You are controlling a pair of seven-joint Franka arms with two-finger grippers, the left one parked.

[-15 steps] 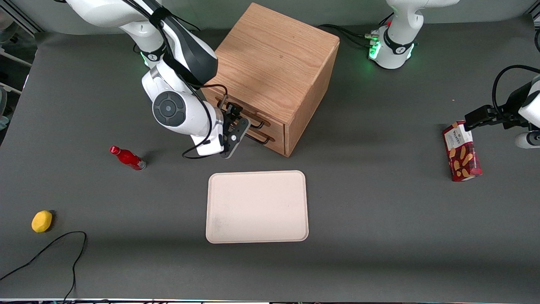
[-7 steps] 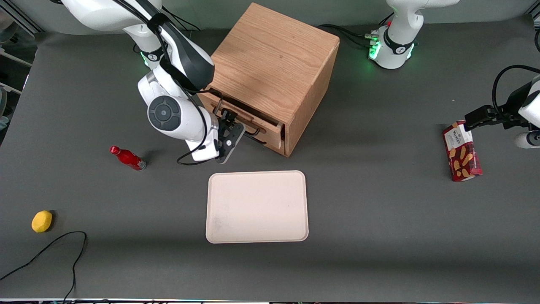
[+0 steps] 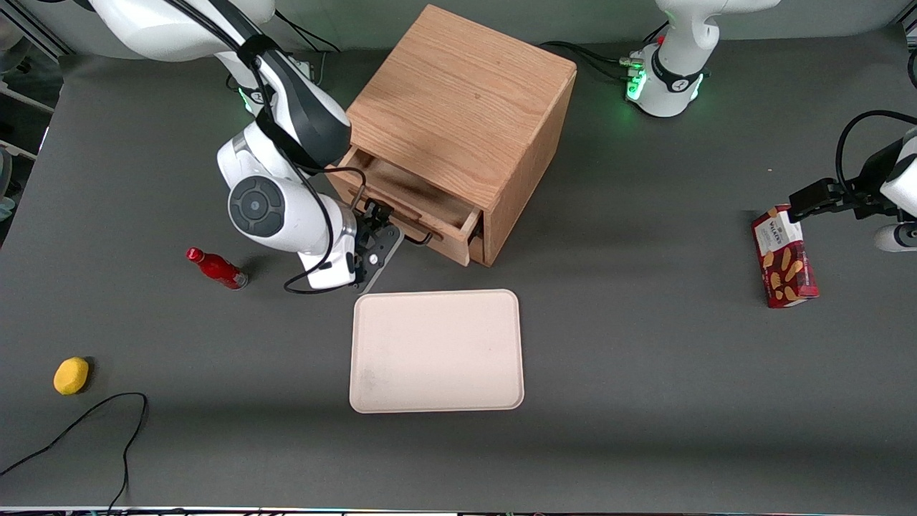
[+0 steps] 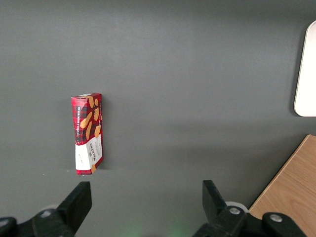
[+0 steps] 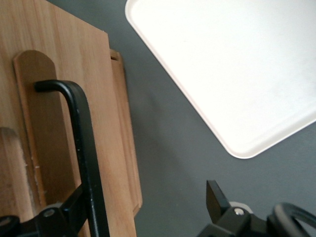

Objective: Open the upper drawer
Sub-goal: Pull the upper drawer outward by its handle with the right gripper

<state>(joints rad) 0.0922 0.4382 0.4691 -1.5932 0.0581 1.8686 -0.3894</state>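
Observation:
The wooden cabinet (image 3: 458, 100) stands at the middle back of the table. Its upper drawer (image 3: 419, 204) is pulled partly out, so its bare wooden inside shows. My right gripper (image 3: 378, 231) is at the drawer's front, at its thin black bar handle (image 3: 414, 233). In the right wrist view the handle (image 5: 84, 138) runs across the drawer front (image 5: 59, 89). The gripper (image 5: 145, 195) is open. One finger is hooked on the drawer side of the bar, and the other finger (image 5: 216, 197) stands free over the grey table. The lower drawer is hidden under the upper one.
A cream tray (image 3: 437, 351) lies close in front of the cabinet, nearer the front camera; it also shows in the right wrist view (image 5: 232, 69). A red bottle (image 3: 216, 268), a yellow fruit (image 3: 71, 375) and a black cable (image 3: 86, 423) lie toward the working arm's end. A biscuit box (image 3: 784, 256) lies toward the parked arm's end.
The upper drawer has slid out of the cabinet, from shut to partly open. My gripper has moved with the handle, away from the cabinet and nearer the tray.

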